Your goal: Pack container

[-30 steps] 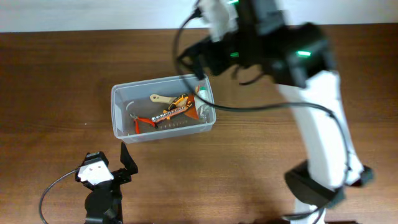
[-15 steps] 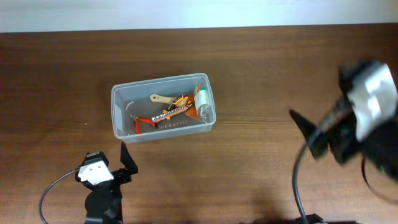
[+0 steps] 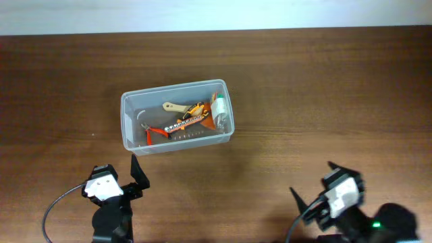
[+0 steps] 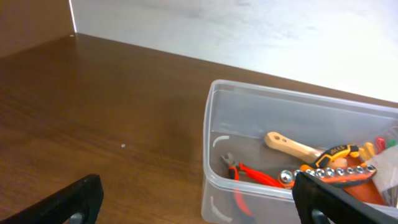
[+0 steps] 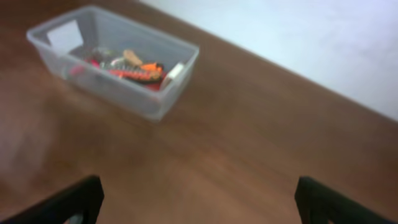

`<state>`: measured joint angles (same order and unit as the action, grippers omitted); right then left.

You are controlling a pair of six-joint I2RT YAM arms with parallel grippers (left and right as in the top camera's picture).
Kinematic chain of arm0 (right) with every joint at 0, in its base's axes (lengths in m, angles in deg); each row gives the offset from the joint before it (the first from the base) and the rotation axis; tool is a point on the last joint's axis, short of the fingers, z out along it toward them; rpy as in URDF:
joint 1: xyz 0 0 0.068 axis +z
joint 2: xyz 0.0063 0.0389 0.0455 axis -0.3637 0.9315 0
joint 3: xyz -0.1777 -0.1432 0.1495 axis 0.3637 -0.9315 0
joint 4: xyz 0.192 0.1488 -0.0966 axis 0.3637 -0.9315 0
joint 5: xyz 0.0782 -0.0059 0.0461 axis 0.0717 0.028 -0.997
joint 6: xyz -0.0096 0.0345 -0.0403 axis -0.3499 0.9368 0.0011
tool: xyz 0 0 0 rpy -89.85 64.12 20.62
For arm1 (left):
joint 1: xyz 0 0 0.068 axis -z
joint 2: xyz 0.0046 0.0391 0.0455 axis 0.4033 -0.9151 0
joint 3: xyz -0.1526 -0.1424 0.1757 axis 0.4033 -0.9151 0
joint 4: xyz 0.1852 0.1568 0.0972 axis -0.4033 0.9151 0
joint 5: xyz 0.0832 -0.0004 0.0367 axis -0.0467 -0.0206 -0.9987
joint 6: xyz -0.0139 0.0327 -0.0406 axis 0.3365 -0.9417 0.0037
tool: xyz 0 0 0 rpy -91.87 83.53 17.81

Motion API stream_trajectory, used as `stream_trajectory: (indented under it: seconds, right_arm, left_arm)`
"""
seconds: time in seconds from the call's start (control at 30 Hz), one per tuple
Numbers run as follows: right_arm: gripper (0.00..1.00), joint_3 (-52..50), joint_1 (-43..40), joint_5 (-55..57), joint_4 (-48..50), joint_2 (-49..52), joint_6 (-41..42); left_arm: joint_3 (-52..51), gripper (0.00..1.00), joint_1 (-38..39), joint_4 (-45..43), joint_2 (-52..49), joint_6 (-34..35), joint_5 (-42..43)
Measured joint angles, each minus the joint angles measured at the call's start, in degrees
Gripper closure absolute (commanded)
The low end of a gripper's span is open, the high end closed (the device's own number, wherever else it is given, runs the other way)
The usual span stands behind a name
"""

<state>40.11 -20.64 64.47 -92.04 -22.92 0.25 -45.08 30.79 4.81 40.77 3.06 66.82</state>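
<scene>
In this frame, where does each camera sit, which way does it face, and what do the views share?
Overhead: fixed above the table, looking straight down on the container, with the left pincer and right pincer at the near edge.
Left wrist: low and close, facing the container's near long side by its left corner; its own open fingers fill the bottom corners.
Right wrist: farther back, looking obliquely across the table at the container, upper left, blurred; own open fingers at the bottom corners.
Shared: all three show the container holding tools.
</scene>
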Motion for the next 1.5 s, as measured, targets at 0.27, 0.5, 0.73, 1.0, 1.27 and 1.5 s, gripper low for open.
stream_trajectory:
  seconds: [0.27,0.5,0.73,1.0,1.27,1.5]
  right_arm:
    - [0.02,-24.09,-2.12,-3.15,17.44,-10.40,8.02]
    - [0.01,-29.35,-2.16,-3.23,20.85,-10.54,10.60]
    - [0.02,-29.44,-2.16,-2.19,21.00,-10.58,10.97]
    - [0.02,-29.44,-2.16,-2.16,21.00,-10.58,10.99]
    - [0.02,-29.44,-2.16,-2.16,21.00,-10.58,11.06]
    - [0.02,-29.44,-2.16,-2.19,21.00,-10.58,11.02]
  left_arm:
    - [0.00,0.01,0.00,0.02,0.00,0.00,-0.07]
    - [0.00,0.01,0.00,0.02,0.00,0.00,-0.07]
    - [0.00,0.01,0.00,0.02,0.00,0.00,-0.07]
    - [0.00,0.01,0.00,0.02,0.00,0.00,-0.07]
    - [0.00,0.01,0.00,0.02,0.00,0.00,-0.07]
    - [0.00,0.01,0.00,0.02,0.00,0.00,-0.07]
